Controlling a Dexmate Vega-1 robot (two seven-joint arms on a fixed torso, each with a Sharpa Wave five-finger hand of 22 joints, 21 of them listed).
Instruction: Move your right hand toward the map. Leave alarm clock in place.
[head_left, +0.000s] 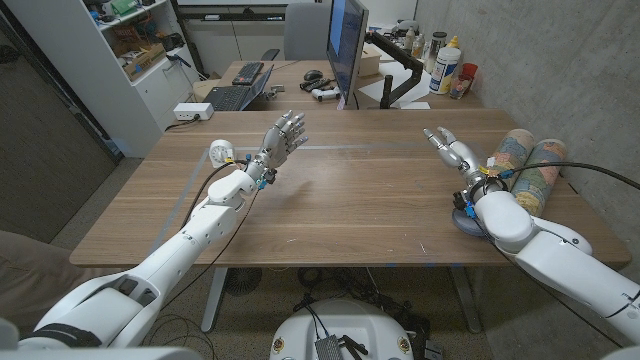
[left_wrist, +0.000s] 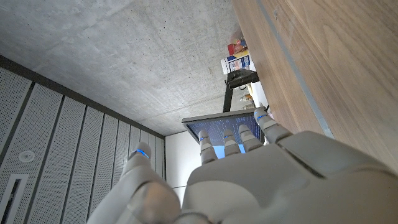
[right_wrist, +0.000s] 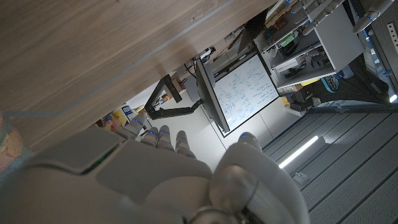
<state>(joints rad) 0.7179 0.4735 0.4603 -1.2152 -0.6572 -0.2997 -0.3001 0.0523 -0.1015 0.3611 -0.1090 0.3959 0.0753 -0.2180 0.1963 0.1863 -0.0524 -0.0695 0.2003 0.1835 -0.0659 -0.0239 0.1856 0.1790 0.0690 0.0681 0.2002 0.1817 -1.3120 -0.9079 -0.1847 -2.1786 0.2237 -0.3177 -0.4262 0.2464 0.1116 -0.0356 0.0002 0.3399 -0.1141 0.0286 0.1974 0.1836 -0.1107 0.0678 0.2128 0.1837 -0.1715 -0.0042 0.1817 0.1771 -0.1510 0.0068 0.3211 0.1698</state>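
**Right hand beside the rolled map, both hands holding nothing**

On the brown wooden bench, the rolled, colour-printed paper map lies at the robot's right edge, its tube pointing away from the robot. The white right hand is just beside the map's inner side, not touching it, fingers stretched out toward the bench's far edge, loosely apart and gripping nothing. Across the bench, well apart from the map, the small white round alarm clock sits near the left edge. The left hand is raised just beside the clock, fingers spread and holding nothing.
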